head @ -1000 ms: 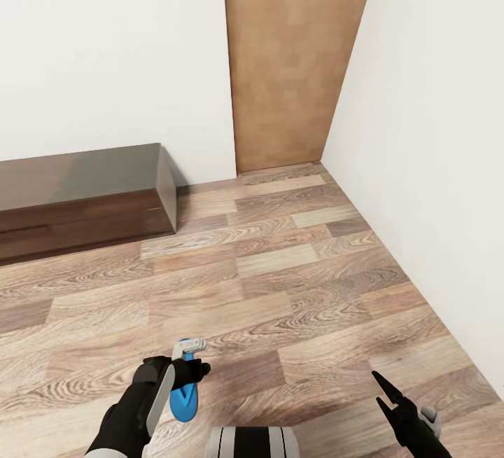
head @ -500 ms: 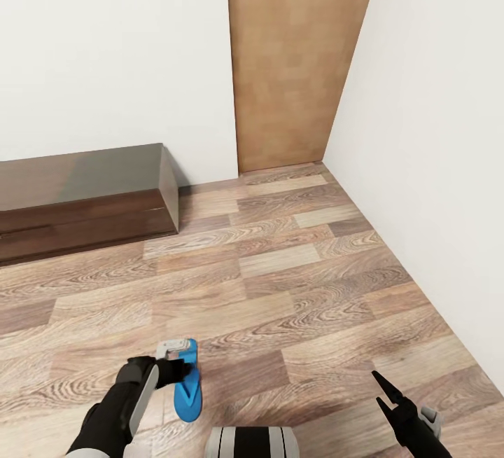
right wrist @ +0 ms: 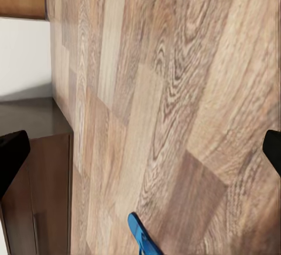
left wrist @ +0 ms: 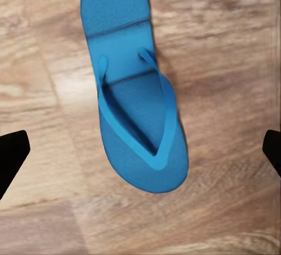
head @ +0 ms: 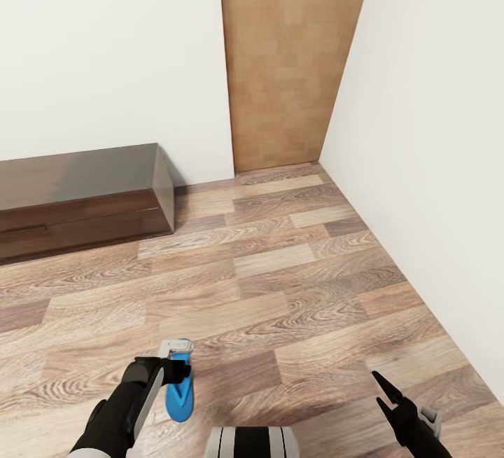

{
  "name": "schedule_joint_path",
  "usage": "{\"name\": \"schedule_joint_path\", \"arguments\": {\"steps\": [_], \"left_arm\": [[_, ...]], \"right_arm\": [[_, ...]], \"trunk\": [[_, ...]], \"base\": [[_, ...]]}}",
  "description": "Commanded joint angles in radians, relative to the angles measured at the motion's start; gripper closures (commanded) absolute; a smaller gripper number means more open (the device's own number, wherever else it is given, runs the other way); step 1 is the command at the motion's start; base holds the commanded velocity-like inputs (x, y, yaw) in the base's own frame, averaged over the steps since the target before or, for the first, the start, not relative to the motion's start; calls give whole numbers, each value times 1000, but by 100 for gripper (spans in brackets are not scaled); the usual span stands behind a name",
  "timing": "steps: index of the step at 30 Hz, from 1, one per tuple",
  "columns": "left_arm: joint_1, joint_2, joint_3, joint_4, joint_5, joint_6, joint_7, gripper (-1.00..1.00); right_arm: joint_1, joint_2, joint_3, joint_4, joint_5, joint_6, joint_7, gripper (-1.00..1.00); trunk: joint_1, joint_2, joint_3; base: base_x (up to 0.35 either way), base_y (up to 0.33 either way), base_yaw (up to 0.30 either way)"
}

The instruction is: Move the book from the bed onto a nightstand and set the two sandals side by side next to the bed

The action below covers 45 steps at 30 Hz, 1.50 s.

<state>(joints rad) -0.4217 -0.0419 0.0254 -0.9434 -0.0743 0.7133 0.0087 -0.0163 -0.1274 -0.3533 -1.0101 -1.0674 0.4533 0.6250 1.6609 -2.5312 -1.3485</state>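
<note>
One bright blue sandal point(head: 179, 393) lies flat on the wood-plank floor close in front of me, strap side up point(left wrist: 136, 109). My left gripper point(head: 178, 372) hovers just above its far end, open, with the fingertips point(left wrist: 12, 155) spread wide on either side of the sandal and not touching it. My right gripper point(head: 383, 393) hangs open over bare floor at the lower right, holding nothing. The sandal's tip point(right wrist: 140, 238) peeks into the right wrist view. The other sandal, the book, the bed and the nightstands are out of view.
A long dark TV bench point(head: 77, 199) stands against the white wall at the left. A plain brown door point(head: 287, 59) fills the corner ahead, and a white wall point(head: 434, 164) runs along the right. Wood floor point(head: 280, 283) lies between them.
My left arm has shifted a little to the left above the sandal, uncovering more of it. The view itself has shifted slightly. The right arm has not moved.
</note>
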Motion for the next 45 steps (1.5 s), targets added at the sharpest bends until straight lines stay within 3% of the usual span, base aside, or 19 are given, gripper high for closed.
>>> {"name": "schedule_joint_path", "arguments": {"steps": [1, 11, 22, 45], "left_arm": [[0, -1, 3, -2, -8, 5, -3, -100], [0, -1, 8, 1, -6, 3, -1, -100], [0, 0, 13, 3, -5, -57, 1, -100], [0, 0, 11, 2, -4, -58, 1, -100]], "right_arm": [[-1, 0, -1, 1, -8, 8, 1, -100], [-1, 0, -1, 1, -8, 8, 0, -100], [-1, 0, -1, 1, -8, 8, 1, -100], [-1, 0, -1, 1, -8, 8, 1, -100]], "trunk": [[0, 0, -1], [0, 0, -1], [0, 0, -1], [10, -6, -90]], "base": [[0, -138, 0], [0, -24, 0], [0, 0, 0], [0, 0, 0]]}}
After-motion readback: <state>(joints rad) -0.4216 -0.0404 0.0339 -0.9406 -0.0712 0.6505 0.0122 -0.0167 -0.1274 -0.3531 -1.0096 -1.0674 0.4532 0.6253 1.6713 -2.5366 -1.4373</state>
